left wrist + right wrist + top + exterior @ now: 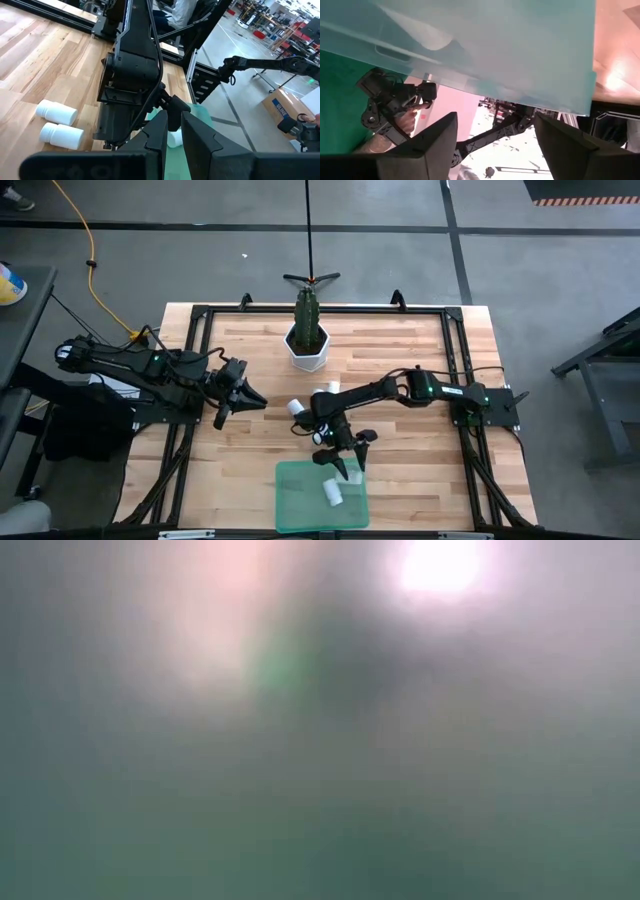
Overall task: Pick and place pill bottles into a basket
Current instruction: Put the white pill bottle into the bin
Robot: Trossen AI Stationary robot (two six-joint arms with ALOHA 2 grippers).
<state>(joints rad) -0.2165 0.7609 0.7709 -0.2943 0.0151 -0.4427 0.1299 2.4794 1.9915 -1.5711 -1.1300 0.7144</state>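
- High view: the right gripper (345,463) hangs at the far edge of the basket (300,510), which sits at the near edge of the table (420,380); two pill bottles lie inside the basket, just beside the gripper
- Right wrist view: the jaws stand well apart with nothing between them; the green wall fills most of that picture
- Two more bottles (297,408) lie on the wood left of the right arm, between the basket and the plant pot (307,348); another seems to sit near the arm, though it is hard to tell
- Left gripper (250,396) waits at the table's left, jaws together, holding nothing
- Judged step: a drop into the basket looks just finished; next the right arm should lift clear, swing left to the nearest bottle, lower its spread jaws around it and close
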